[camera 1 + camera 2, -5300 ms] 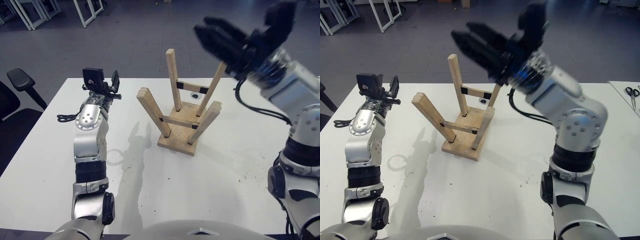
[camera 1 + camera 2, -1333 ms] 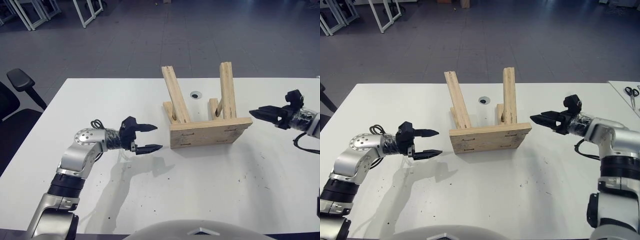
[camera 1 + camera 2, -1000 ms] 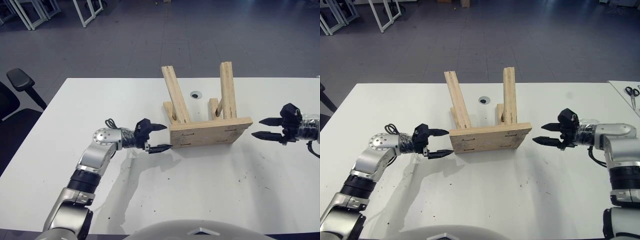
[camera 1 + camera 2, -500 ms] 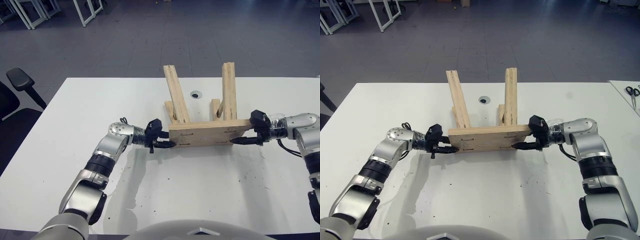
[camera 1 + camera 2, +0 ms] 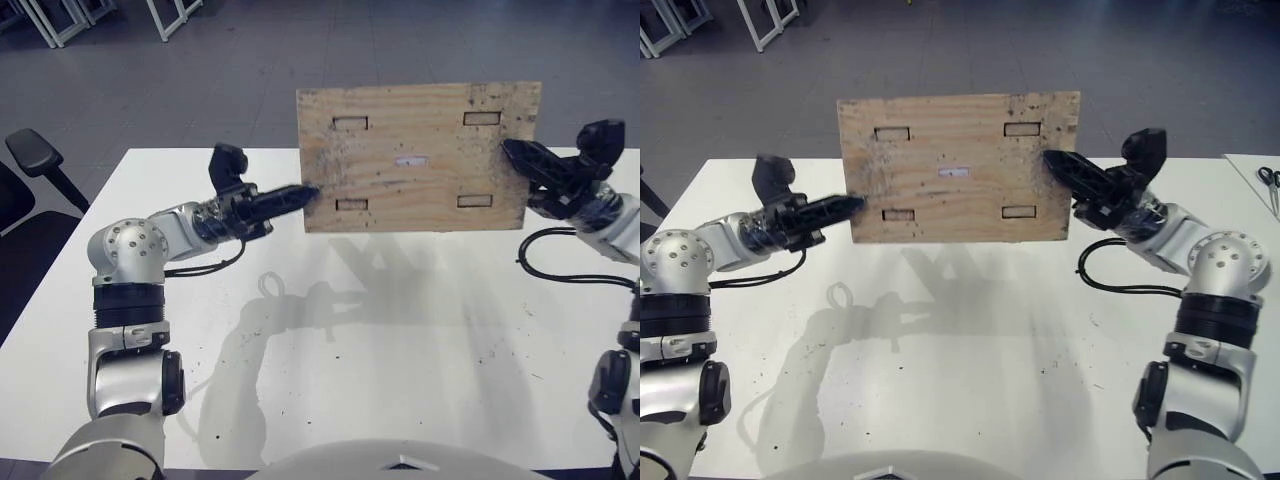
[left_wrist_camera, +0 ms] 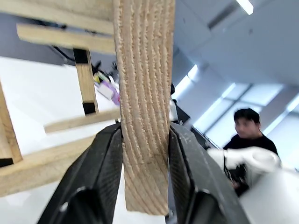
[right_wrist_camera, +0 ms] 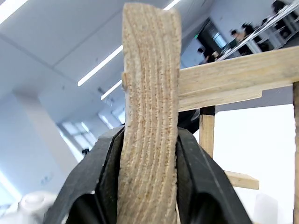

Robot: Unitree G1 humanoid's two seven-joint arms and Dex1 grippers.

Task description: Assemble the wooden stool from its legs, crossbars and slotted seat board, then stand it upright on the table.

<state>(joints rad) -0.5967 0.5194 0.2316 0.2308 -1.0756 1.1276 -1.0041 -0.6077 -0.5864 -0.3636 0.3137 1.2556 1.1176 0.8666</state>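
Note:
The assembled wooden stool hangs in the air above the table, its slotted seat board [image 5: 415, 155] turned flat toward me and hiding the legs. My left gripper [image 5: 305, 195] is shut on the board's left edge, low down. On the opposite edge my right gripper [image 5: 510, 150] is shut, higher up. In the left wrist view the board's edge [image 6: 142, 93] sits clamped between the black fingers [image 6: 100, 172], with a leg and crossbars [image 6: 84, 79] behind. The right wrist view has the other edge [image 7: 149, 116] pinched the same way, crossbars [image 7: 233, 79] beyond it.
The white table [image 5: 400, 350] lies under the stool, carrying its shadow. Scissors [image 5: 1268, 180] lie on a second table at the far right. A black chair [image 5: 30, 160] stands off the table's left side.
Both grippers closed on the seat board's side edges and lifted the stool off the table. It tipped so the seat's face now turns toward me.

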